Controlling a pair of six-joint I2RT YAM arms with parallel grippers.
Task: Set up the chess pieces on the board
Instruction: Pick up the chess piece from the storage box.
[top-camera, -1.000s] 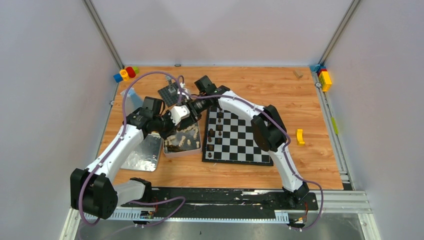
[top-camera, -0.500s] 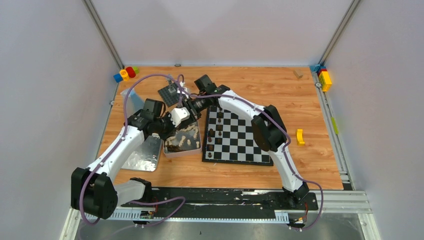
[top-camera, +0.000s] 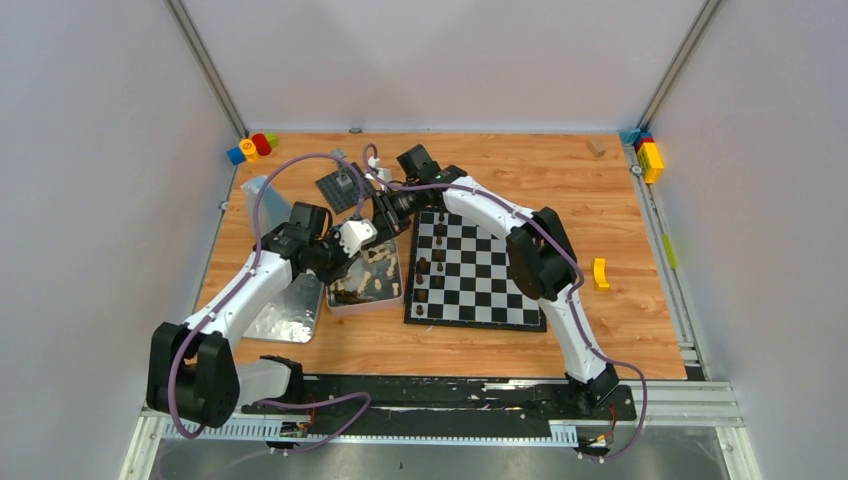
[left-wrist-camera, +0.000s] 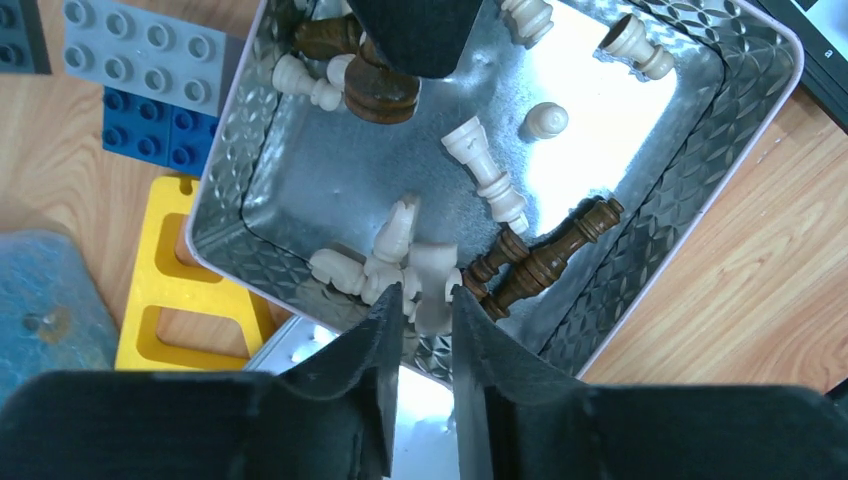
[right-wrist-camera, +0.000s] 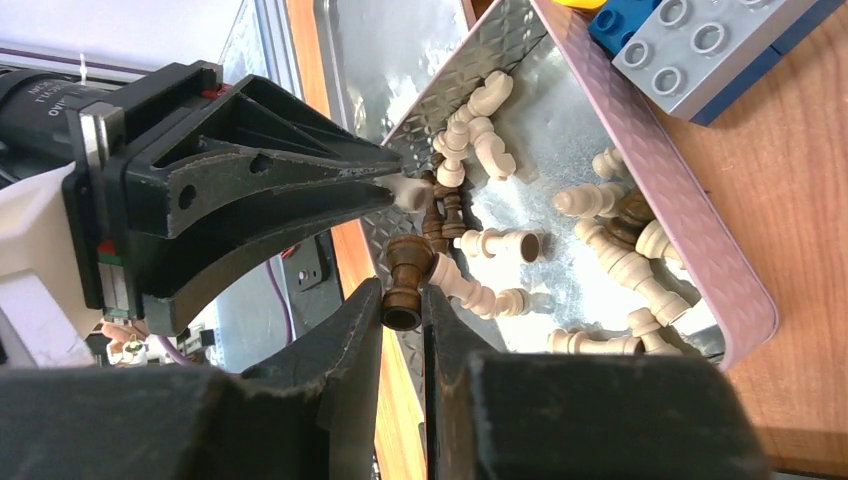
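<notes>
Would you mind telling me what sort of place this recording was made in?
Most likely a robotics lab work cell: plain white panels enclose a wooden tabletop, robot arms are bolted to a rail, with a chessboard and toy bricks.

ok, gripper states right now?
Left gripper: jaws narrow at a cream piece; grip cannot be told.
Right gripper: closed on a dark brown piece.

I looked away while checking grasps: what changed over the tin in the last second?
The right gripper closed on a dark brown piece and drew slightly toward the far side above the tin. The left gripper eased down a little, a cream piece at its tips. The board and the pieces on it stayed put.
</notes>
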